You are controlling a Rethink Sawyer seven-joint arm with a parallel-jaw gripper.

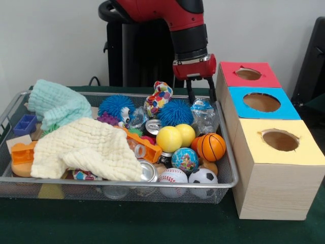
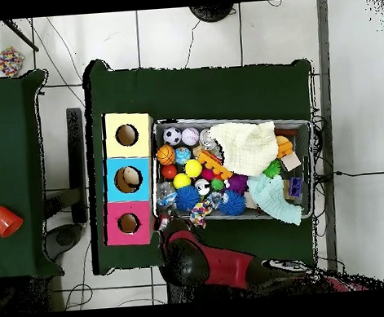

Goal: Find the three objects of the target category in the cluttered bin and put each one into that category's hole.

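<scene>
Gripper point(image 1: 200, 94): I see it released, empty, at the bin's point(image 1: 117, 186) far rim.
Risk: fingers catching mesh or crinkly plastic point(image 1: 203, 116).
Risk: balls point(image 1: 179, 138) rolling away.

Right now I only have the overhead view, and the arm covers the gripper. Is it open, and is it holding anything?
Observer: From the front, the gripper is open and empty. Its tips hang at the far corner of the bin, beside the red box.
Operator: Anything tucked under the cream cloth?
Observer: A silver can pokes out from under the edge of the cream cloth, at the near rim.
Operator: How do the boxes stand against the bin?
Observer: Their tops sit well above its rim; the yellow box shows a tall wooden side.
</scene>
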